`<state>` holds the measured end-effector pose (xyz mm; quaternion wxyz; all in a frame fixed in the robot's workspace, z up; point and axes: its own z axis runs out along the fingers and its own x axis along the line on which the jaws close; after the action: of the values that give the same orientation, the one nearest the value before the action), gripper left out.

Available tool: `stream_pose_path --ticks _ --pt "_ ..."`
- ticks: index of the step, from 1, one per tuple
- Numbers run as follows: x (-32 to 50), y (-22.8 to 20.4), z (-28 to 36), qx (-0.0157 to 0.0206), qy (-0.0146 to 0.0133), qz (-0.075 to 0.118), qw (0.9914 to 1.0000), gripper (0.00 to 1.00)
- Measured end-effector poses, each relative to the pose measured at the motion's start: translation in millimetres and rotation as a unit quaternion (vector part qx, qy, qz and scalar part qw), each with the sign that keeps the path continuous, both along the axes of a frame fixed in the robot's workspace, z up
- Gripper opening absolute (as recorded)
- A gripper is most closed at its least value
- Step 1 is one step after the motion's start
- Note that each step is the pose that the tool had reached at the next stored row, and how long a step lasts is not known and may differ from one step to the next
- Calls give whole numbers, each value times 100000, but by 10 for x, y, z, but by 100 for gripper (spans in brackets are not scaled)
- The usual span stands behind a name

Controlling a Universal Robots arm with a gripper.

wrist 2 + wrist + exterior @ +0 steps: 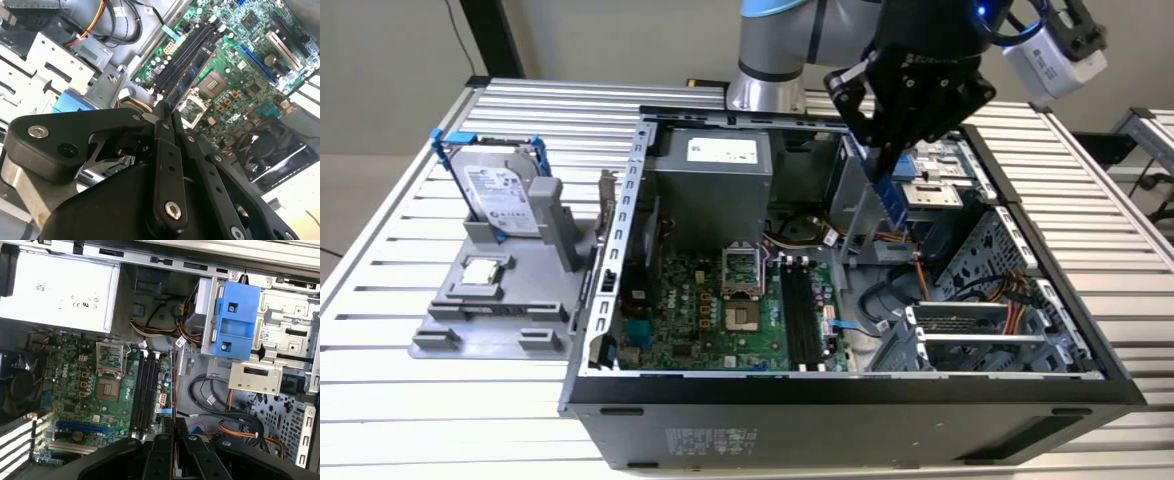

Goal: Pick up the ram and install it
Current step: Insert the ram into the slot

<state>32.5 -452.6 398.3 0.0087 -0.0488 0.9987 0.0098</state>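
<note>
Slatted metal table (374,400), open computer case (854,385): ram (895,205) picked up, not installed.
Exterior view: gripper (890,165) clenched on ram (upright), at 1 o'clock of memory slots (801,300). Second wrist view: ram (195,72) projects toward memory slots (185,55). First wrist view: memory slots (145,390) vacant.

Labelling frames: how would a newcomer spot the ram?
Find the open computer case, then the black gripper above it. The ram is the thin blue stick hanging from that gripper; the hard drive, on the stand outside, is boxy and silver.
</note>
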Motion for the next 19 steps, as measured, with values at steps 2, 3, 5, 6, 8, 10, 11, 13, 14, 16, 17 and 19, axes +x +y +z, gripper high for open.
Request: stream_pose_path --ticks 2,3,5,6,8,10,11,13,14,16,17,19 --pt "0 -1 -1 9 1 -1131 99994 0" --pt "0 -2 0 0 2 -1634 99987 0" --pt "0 -2 0 2 3 -2728 99963 0" --pt "0 -3 0 -2 3 -3145 99951 0" --pt "0 -3 0 -3 3 -3792 99928 0" --pt "0 -3 0 -2 2 -4114 99915 0" --pt "0 -3 1 -4 3 -4175 99913 0" --pt "0 -3 1 -3 2 -4214 99911 0" --pt "0 -3 0 6 1 -4282 99908 0" --pt "0 -3 1 -7 4 -4356 99905 0" --pt "0 -3 1 -5 3 -4364 99905 0" --pt "0 -3 -1 -7 3 -4361 99905 0"
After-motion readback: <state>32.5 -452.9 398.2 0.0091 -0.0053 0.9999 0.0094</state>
